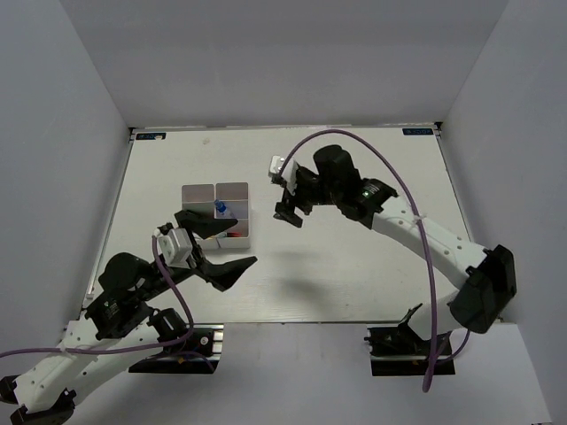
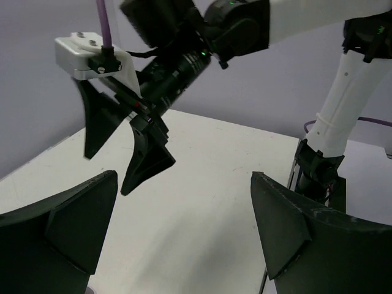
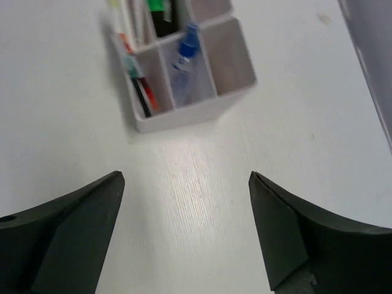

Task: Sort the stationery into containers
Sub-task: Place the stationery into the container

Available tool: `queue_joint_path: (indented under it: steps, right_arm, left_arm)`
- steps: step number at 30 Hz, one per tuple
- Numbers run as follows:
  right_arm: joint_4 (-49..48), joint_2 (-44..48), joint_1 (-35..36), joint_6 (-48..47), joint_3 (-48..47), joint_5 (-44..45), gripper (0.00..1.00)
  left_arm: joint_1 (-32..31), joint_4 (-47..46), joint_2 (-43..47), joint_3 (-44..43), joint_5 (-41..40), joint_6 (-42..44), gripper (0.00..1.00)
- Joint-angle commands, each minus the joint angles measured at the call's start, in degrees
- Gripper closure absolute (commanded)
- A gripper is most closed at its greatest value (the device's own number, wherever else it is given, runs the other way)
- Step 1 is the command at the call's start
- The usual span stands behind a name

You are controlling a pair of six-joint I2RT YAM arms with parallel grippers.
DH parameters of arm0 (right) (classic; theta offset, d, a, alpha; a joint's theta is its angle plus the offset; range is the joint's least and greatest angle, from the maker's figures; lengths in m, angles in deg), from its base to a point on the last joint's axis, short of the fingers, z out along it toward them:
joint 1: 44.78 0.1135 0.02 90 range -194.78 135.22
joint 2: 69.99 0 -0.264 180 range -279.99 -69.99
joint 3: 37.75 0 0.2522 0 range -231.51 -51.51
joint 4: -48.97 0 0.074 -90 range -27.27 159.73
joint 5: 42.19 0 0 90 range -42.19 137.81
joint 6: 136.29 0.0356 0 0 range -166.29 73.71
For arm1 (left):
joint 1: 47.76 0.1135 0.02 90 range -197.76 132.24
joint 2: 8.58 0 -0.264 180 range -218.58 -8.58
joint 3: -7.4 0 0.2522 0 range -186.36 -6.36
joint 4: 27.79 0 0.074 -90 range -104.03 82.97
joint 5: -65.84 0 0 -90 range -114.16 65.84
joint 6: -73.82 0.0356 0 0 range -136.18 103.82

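The white divided tray [image 1: 198, 195] stands left of the table's middle. In the right wrist view the tray [image 3: 184, 117] holds a clear blue-capped tube [image 3: 184, 61], thin white pens with coloured tips [image 3: 138, 86] and a green-capped highlighter [image 3: 160, 11]; one compartment [image 3: 228, 56] is bare. The tube's blue cap [image 1: 221, 209] also shows from above. My left gripper [image 1: 221, 252] is open and empty, just in front of the tray. My right gripper [image 1: 292, 209] is open and empty, above the table to the right of the tray. No erasers show.
The left wrist view shows the right gripper [image 2: 128, 147] hanging open over the white table and the right arm's base [image 2: 315, 174] at the table edge. Grey walls enclose the table on three sides.
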Motion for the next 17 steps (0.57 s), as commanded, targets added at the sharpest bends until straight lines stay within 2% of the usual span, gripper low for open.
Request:
queue_joint_path:
  steps: [1, 2, 3, 4, 7, 8, 10, 11, 13, 17]
  right_arm:
    - [-5.38, 6.54, -0.74, 9.93, 6.58, 18.63, 0.10]
    - [-6.08, 11.60, -0.91, 10.38, 8.18, 25.35, 0.10]
    - [-6.79, 13.74, -0.91, 10.82, 9.94, 27.07, 0.10]
    - [-9.14, 19.94, -0.91, 11.26, 15.61, 31.27, 0.10]
    - [-10.92, 26.22, -0.82, 13.10, 22.77, 34.64, 0.10]
    - [-11.10, 33.03, -0.82, 13.28, 25.75, 36.56, 0.10]
    - [-11.63, 37.12, -0.74, 14.68, 30.42, 39.64, 0.10]
    - [-11.71, 43.41, -0.82, 14.77, 31.74, 40.01, 0.10]
    - [-10.75, 49.58, -0.91, 15.30, 35.00, 42.38, 0.10]
    - [-11.35, 54.54, -1.35, 15.04, 39.21, 45.20, 0.10]
  left_arm:
    - [0.30, -0.73, -1.06, 0.33, -1.51, -0.59, 0.01]
    - [0.30, -0.73, -1.59, 0.33, -1.52, -0.59, 0.01]
    - [0.30, -0.73, -2.20, -0.28, -3.44, -0.59, 0.01]
    - [0.30, -0.12, -4.04, -0.89, -4.33, -0.59, 0.01]
    - [0.30, 2.34, -7.56, -3.35, -8.02, -0.59, 0.01]
    - [0.30, 3.04, -10.01, -4.05, -10.20, -0.59, 0.01]
    - [0.30, 4.46, -12.57, -5.37, -11.80, -0.59, 0.01]
    - [0.30, 5.15, -13.71, -6.34, -13.63, -0.59, 0.01]
    - [0.30, 5.16, -17.32, -7.13, -14.96, -0.59, 0.01]
    - [0.30, 5.16, -22.68, -8.98, -14.97, -0.59, 0.01]
